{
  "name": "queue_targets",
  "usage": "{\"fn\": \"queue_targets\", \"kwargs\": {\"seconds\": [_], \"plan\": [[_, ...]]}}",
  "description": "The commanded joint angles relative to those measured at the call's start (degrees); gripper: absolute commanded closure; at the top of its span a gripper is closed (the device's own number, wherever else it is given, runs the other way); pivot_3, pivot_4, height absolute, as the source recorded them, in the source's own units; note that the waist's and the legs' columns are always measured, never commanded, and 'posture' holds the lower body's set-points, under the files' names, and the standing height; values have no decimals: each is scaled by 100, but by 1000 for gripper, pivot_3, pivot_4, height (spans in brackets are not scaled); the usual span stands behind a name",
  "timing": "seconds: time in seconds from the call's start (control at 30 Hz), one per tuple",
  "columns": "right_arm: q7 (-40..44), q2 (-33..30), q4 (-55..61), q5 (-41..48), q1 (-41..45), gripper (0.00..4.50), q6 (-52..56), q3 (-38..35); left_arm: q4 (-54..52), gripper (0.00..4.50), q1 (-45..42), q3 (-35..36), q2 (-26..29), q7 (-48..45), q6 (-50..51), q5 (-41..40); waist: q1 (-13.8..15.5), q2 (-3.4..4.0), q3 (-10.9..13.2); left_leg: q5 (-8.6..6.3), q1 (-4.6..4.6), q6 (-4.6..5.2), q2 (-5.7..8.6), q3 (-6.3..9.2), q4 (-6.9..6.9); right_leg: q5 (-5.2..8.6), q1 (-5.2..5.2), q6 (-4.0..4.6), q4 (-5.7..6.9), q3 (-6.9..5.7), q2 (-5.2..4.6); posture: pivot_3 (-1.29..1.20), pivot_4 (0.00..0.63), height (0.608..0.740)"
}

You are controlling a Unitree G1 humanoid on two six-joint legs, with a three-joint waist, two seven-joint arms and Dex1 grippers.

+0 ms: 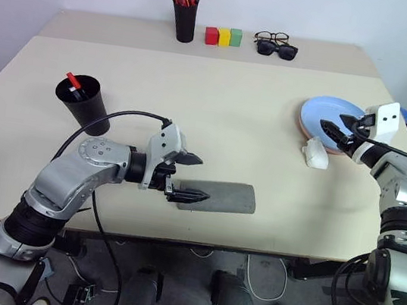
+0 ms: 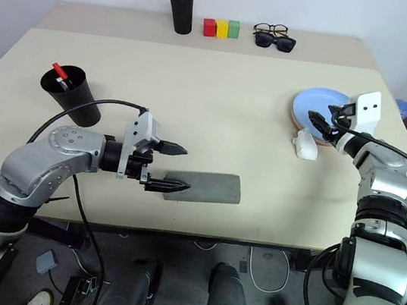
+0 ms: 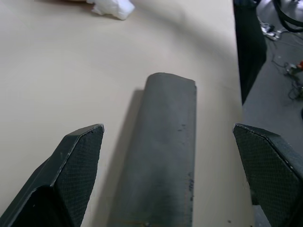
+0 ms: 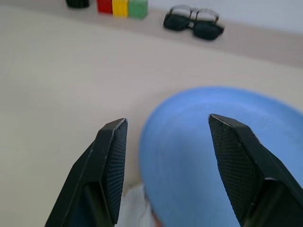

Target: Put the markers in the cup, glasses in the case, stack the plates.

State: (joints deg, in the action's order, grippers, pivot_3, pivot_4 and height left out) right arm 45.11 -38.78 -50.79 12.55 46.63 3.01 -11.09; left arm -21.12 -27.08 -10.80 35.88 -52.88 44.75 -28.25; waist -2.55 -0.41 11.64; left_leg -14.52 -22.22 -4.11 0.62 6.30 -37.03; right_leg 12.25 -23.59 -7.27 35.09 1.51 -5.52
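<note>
Left claw [image 1: 191, 175] spread wide, pointing rightward over closed grey case [image 1: 220, 196], long axis continuing away from claw. Right claw [image 1: 331, 129] parted above blue plate [image 1: 330, 115].

A beige table [image 2: 216, 116] is seen from above. A grey case [image 2: 210, 187] lies shut near the front edge, and the left end effector [image 2: 174, 167] is held spread wide over its left end. At the right, a light blue plate [image 2: 310, 107] is stacked on a pink one, with the right end effector [image 2: 325, 118] poised open above it and a white crumpled object [image 2: 305, 146] just beside it. A black cup [image 2: 72, 93] holding markers [image 2: 60, 73] stands at the left.
</note>
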Motion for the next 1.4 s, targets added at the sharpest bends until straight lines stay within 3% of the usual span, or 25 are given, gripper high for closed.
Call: {"fn": "queue_targets", "kwargs": {"seconds": [0.03, 0.33, 0.7, 0.8, 0.93, 1.23, 1.4], "plan": [[341, -40, 494, 171, -298, 1737, 314, -46, -300, 0, 68, 143, 31, 29, 43, -153, 0, 0, 0, 0, 1, 0, 0, 0, 0, 0, 1, 0, 1, 0, 0, 0, 150, 740], [585, -150, 1770, 445, -1243, 1737, 1338, -157, -242, 0, 7, 108, 39, 3, 67, -183, -13, 1, 0, 0, 6, 0, 0, 0, -8, 3, 2, 9, 8, 0, 0, 0, 150, 740], [363, -70, 1611, 290, -1303, 1737, 1301, -48, -205, 0, -72, 34, 72, -33, 24, -98, 2, 1, 0, 0, 5, 0, 0, 0, -7, 3, 2, 8, 9, 0, 0, 0, 150, 740], [263, -77, 1406, 139, -1252, 2588, 1180, 45, -248, 0, -32, 12, 137, -39, -4, -35, 2, 1, 0, 0, 5, 0, 0, 1, -7, 2, 2, 8, 9, 0, 0, 0, 150, 740], [231, -63, 1285, 46, -1227, 4474, 1079, 104, -291, 0, -2, 8, 166, -22, -3, -21, -2, 1, 0, 0, 5, 0, 0, 0, -7, 3, 1, 9, 9, 0, 0, 0, 150, 740], [146, -11, 1368, -13, -1244, 4474, 931, 107, -313, 0, 19, -31, 139, 9, -11, 32, -1, 1, 0, 0, 5, 0, 0, 0, -7, 3, 2, 9, 9, 0, 1, 0, 150, 740], [368, 12, 1881, 380, -1236, 4474, 1017, -121, -284, 0, 11, -42, 116, 21, -21, 31, -5, 1, 0, 0, 5, 0, 0, 0, -7, 3, 1, 8, 9, 0, 0, 0, 150, 740]]}}
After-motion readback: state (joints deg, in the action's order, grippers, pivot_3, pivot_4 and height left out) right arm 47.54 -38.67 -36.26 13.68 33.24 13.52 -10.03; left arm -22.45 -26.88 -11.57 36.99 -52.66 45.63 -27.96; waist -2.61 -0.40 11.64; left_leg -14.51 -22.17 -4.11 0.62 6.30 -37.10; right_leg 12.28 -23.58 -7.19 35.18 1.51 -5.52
